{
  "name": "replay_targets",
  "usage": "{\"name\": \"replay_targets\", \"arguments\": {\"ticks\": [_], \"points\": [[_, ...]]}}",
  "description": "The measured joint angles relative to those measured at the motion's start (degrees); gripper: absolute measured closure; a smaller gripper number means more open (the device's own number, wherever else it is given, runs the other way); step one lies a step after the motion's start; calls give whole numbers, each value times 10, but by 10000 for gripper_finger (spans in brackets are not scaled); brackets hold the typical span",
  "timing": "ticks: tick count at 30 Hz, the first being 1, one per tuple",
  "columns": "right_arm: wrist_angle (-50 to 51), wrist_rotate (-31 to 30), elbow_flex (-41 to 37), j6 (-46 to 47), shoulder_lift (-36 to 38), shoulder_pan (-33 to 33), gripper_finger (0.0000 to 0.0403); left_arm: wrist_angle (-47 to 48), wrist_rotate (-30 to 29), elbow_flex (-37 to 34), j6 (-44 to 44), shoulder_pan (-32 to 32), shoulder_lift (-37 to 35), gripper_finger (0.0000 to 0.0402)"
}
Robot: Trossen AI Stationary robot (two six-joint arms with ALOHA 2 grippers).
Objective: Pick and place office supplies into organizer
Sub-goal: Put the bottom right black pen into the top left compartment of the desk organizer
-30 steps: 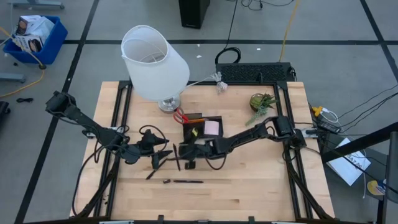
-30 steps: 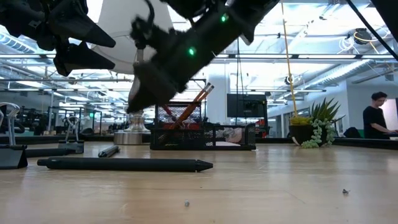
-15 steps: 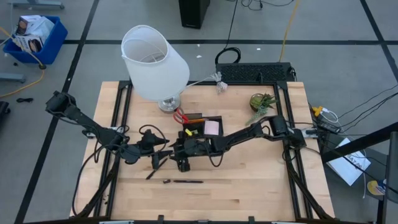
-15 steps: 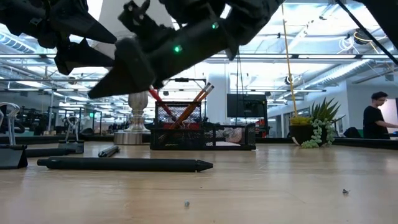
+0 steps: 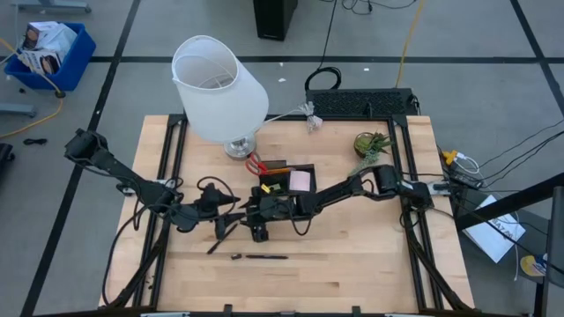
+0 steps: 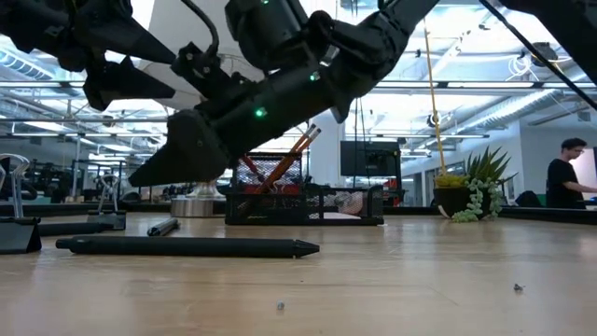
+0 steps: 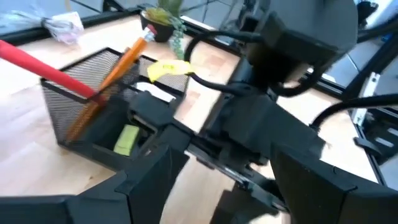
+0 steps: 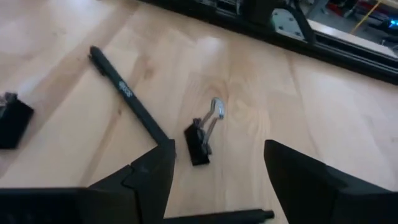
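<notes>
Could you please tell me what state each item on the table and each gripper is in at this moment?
organizer: upright, holding scissors, pencil and sticky notes.
red-handled scissors: leaning in the organizer.
orange pencil: leaning in the organizer.
pink sticky-note pad: flat in the organizer.
black pen: lying loose on the table.
binder clip: on the table, not gripped.
left gripper: open, empty.
right gripper: open, empty, above the binder clip.
lamp: standing.
</notes>
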State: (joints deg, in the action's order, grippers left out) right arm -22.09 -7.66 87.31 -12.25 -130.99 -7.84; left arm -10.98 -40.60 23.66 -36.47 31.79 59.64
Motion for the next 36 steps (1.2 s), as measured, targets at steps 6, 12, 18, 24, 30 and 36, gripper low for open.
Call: {"name": "replay_targets", "arguments": {"ticks": [6,12,18,24,30,36], "points": [[154,-52,0,20,39,-7,167,0,27,0,5,4,0,128],[305,-54,0,86,91,-44,174,1,17,0,9,10,0,128],[315,-13,1,116,113,-112,176,0,15,0,12,9,0,128],[336,-81,0,131,101,-184,177,-1,15,0,3,9,0,128],[276,-174,-26,120,104,-231,177,0,15,0,3,9,0,128],[124,-179,-129,116,104,-246,177,0,15,0,2,9,0,128]]}}
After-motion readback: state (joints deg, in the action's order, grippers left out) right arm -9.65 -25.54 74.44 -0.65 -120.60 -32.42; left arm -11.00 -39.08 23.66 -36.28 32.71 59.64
